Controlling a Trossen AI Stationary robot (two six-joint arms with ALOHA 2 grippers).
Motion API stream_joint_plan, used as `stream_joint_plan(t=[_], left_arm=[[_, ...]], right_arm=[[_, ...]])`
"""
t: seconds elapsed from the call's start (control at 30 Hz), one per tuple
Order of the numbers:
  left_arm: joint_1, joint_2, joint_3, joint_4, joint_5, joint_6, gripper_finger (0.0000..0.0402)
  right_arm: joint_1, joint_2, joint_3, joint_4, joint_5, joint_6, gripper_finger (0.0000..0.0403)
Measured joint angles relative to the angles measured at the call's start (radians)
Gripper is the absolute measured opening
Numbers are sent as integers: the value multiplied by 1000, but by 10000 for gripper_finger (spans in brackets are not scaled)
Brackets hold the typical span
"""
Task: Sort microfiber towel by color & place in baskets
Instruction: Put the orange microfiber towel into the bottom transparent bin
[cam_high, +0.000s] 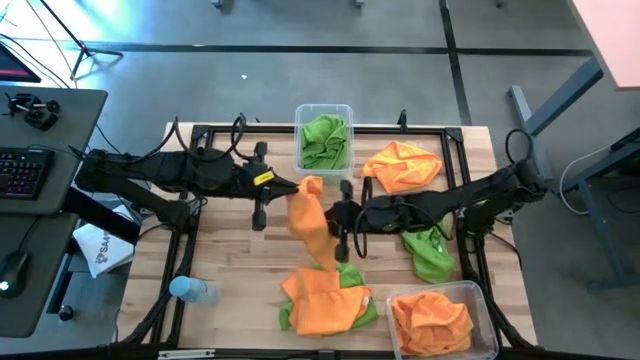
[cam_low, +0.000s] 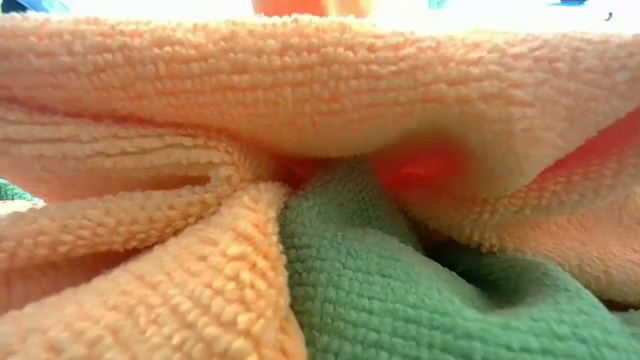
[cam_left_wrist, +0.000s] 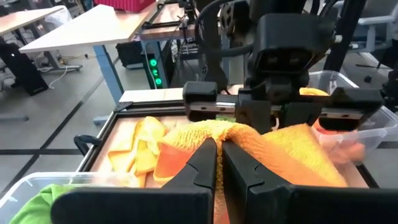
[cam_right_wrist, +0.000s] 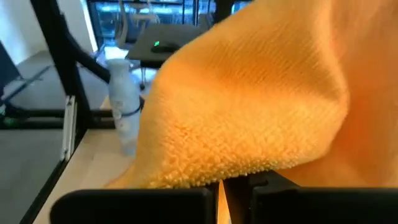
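Note:
An orange microfiber towel (cam_high: 310, 222) hangs between my two arms above the table's middle. My left gripper (cam_high: 297, 189) comes from the left and is shut on its top end. My right gripper (cam_high: 332, 216) comes from the right and is shut on it lower down. Below them, a heap of orange and green towels (cam_high: 325, 300) lies on the table and fills the low view (cam_low: 320, 180). One clear basket (cam_high: 345, 110) at the far edge holds green towels. Another basket (cam_high: 482, 300) at the near right holds orange ones. My left gripper pinches the orange towel's upper end (cam_left_wrist: 214, 132) between its two shut fingers (cam_left_wrist: 200, 167), coming nearly level from the table's left. The towel drapes over and beyond the fingertips, lifted, hanging down from the hold. My right gripper pinches a bunched edge of the same towel (cam_right_wrist: 217, 175) between its two fingers, coming nearly level from the table's right. The cloth bulges up over the fingertips and hides how far in it reaches. One layer or several, I cannot tell.
A loose orange towel (cam_high: 402, 165) lies at the far right and a green one (cam_high: 430, 255) under my right arm. A blue-capped bottle (cam_high: 190, 290) stands near the front left corner. A white paper bag (cam_high: 100, 250) sits off the table's left edge.

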Motion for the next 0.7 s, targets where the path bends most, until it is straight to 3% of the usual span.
stream_joint_plan(t=[0.27,0.7], left_arm=[[0,-5,0,14,-4,0,1],[1,-16,0,90,-25,18,1]], right_arm=[[8,-44,0,-244,154,109,37],[8,-46,0,-410,170,243,197]])
